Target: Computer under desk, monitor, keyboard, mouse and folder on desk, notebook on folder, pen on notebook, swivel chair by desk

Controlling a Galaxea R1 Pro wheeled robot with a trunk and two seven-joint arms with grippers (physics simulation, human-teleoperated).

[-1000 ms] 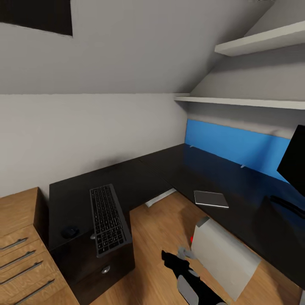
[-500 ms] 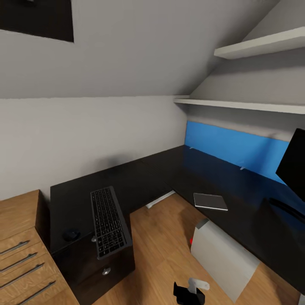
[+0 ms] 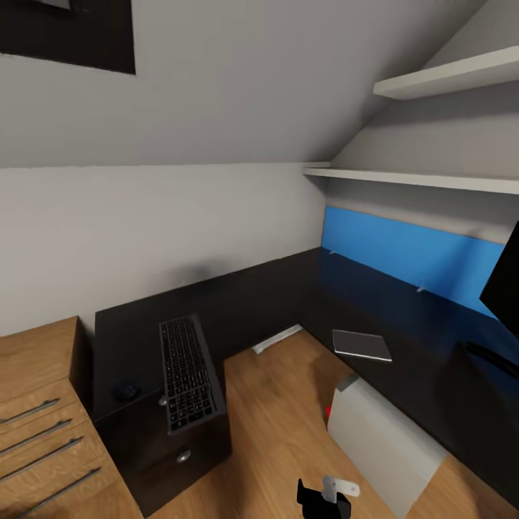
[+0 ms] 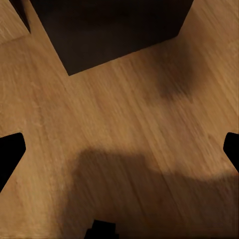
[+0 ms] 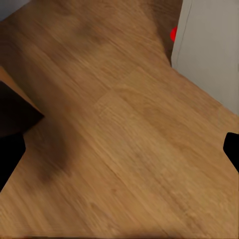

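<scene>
Both grippers hang spread open over the bare floor [image 4: 124, 124], holding nothing, while the keyboard [image 3: 186, 373] and notebook [image 3: 361, 344] lie on the desk [image 3: 259, 303] and the monitor [image 3: 504, 285] is cut off.

No text, label, brand, number or sign can be read anywhere; the keyboard [image 3: 187, 373] on the black surface [image 3: 245, 306] has keys too small and blurred to make out.
</scene>
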